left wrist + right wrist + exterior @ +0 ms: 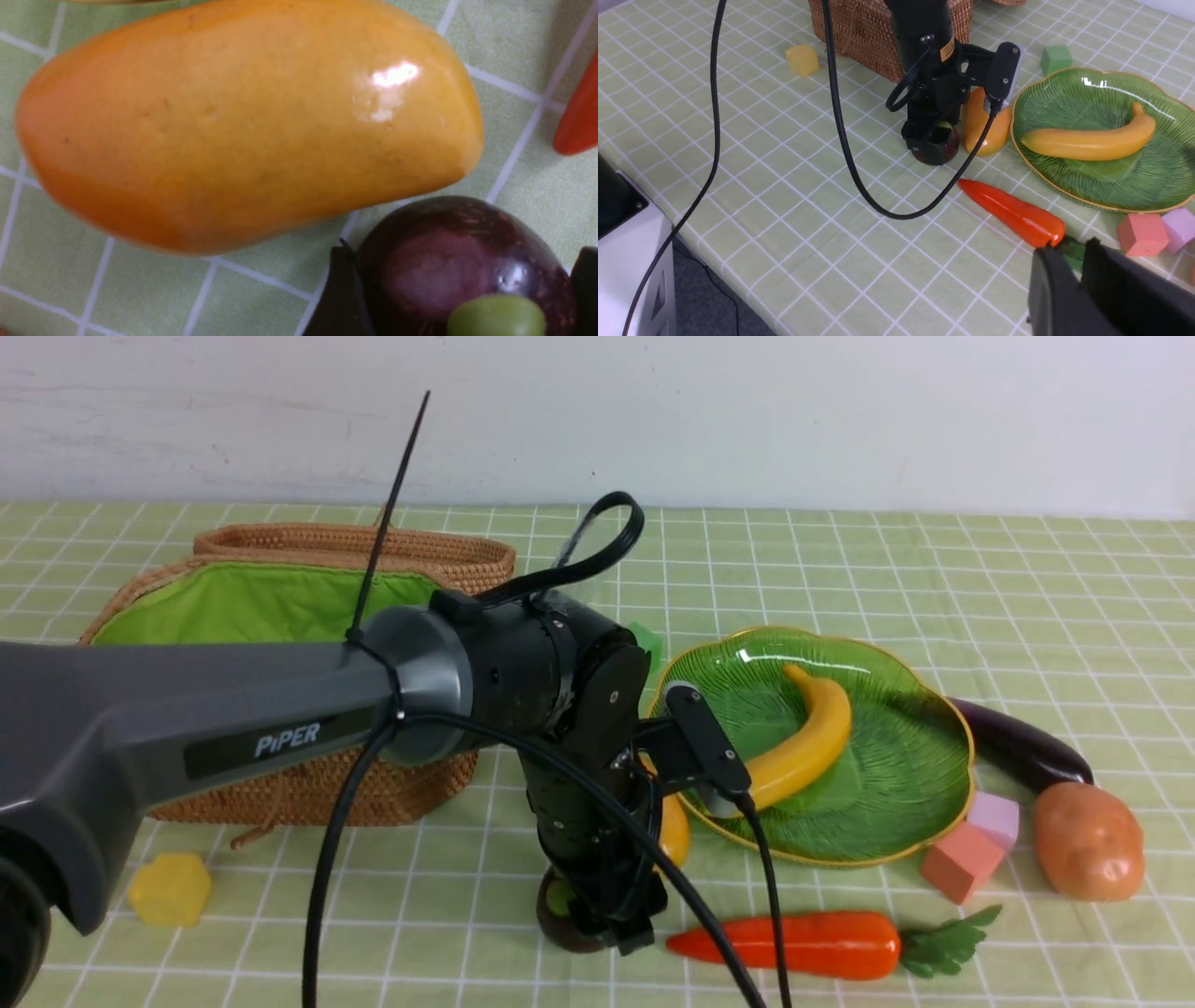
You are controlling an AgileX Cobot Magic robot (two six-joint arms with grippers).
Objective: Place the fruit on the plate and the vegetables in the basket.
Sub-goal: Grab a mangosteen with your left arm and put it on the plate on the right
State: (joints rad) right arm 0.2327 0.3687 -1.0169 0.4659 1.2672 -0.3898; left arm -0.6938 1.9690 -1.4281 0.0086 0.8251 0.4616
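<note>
Mangosteen (448, 266) — dk purple, green cap.

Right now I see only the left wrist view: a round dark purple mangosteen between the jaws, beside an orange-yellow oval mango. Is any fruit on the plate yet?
Observer: Yes, the long yellow banana lies on the glossy green leaf-shaped plate.
Operator: Where are the vegetables?
Observer: The orange carrot, brownish potato and glossy dark purple eggplant lie on the checked cloth, outside the brown wicker basket.
Operator: How near is the mango to that plate?
Observer: It lies right beside the plate's rim.
</note>
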